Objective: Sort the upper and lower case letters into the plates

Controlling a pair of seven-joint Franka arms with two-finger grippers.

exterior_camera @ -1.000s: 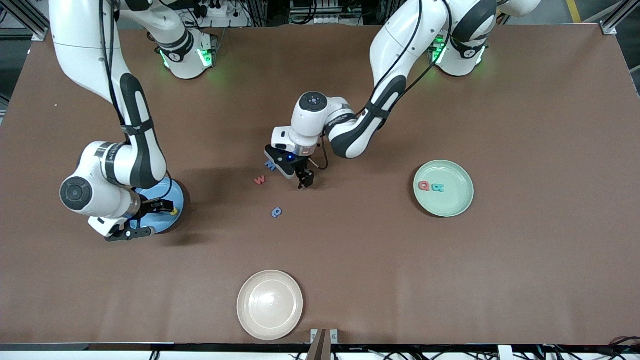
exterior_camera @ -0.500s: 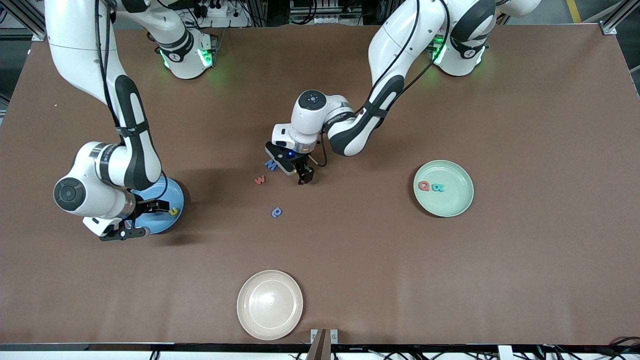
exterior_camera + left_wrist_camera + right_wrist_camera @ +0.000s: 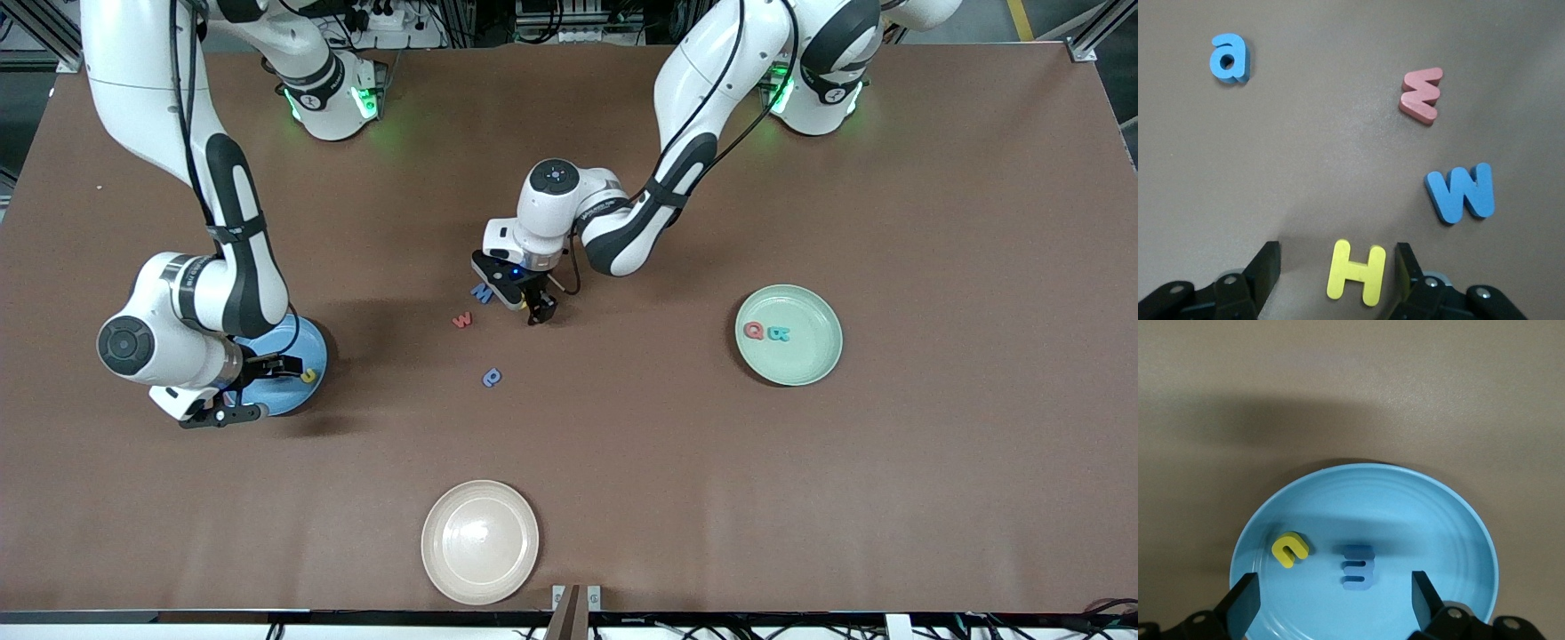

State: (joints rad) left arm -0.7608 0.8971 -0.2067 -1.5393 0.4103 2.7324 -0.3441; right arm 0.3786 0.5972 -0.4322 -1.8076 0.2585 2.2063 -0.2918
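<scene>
My left gripper [image 3: 540, 313] is low over the middle of the table, open. A yellow H [image 3: 1356, 272] lies flat between its fingers, with one finger close beside it. Next to it lie a blue W [image 3: 1461, 193], a red w [image 3: 461, 320] and a blue a [image 3: 492, 378]. My right gripper [image 3: 280, 364] hangs open and empty over the blue plate [image 3: 1438, 520], which holds a yellow letter [image 3: 1290, 549] and a blue letter [image 3: 1358, 567]. The mint green plate [image 3: 813, 356] holds a red Q [image 3: 754, 331] and a teal letter [image 3: 780, 334].
A cream-white plate [image 3: 480, 542] sits near the table's front edge, nearer the camera than the loose letters. The brown table spreads wide and bare between the plates.
The left gripper's fingers have narrowed around the yellow H. The right gripper has hardly moved over the blue plate.
</scene>
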